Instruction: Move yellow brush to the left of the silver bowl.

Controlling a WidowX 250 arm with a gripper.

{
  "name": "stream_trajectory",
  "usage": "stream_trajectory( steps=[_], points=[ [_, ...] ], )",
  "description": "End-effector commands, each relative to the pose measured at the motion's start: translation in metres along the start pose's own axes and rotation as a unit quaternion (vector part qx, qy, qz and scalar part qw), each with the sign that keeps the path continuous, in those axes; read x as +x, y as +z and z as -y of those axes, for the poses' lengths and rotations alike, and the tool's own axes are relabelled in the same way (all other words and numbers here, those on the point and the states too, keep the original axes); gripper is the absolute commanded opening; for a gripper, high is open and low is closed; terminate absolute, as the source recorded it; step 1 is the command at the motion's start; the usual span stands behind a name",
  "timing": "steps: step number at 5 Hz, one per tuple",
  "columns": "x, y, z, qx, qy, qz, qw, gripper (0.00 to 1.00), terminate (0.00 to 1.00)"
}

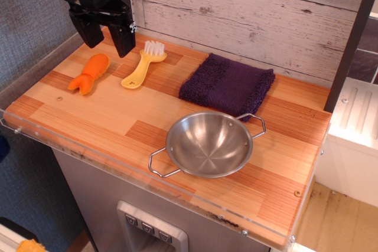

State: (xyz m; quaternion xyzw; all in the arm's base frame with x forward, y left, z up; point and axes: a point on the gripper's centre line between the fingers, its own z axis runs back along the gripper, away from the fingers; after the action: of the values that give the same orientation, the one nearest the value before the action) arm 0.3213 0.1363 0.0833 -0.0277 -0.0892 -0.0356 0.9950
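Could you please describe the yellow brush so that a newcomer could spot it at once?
On the wooden counter, look at the back left, beside the open black claw. The yellow brush lies between an orange toy and a purple cloth; only it has white bristles.

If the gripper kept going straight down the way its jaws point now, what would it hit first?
Probably bare tabletop between the orange toy and the yellow brush. The gripper, jaws open, hangs over that gap, though depth is unclear from this single view.

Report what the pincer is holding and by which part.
Nothing. The pincer hangs open and empty above the counter; the yellow brush lies untouched on the wood beside it.
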Motion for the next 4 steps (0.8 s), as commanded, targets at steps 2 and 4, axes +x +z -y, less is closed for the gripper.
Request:
stream_trajectory(
  steps=[2,4],
  points=[
    [0.009,-0.013,-0.001,0.006,-0.003,0.007,1.0,1.0,0.0],
    [0.039,-0.042,0.006,0.02,-0.001,0.031,0.9993,1.0,0.0]
  ],
)
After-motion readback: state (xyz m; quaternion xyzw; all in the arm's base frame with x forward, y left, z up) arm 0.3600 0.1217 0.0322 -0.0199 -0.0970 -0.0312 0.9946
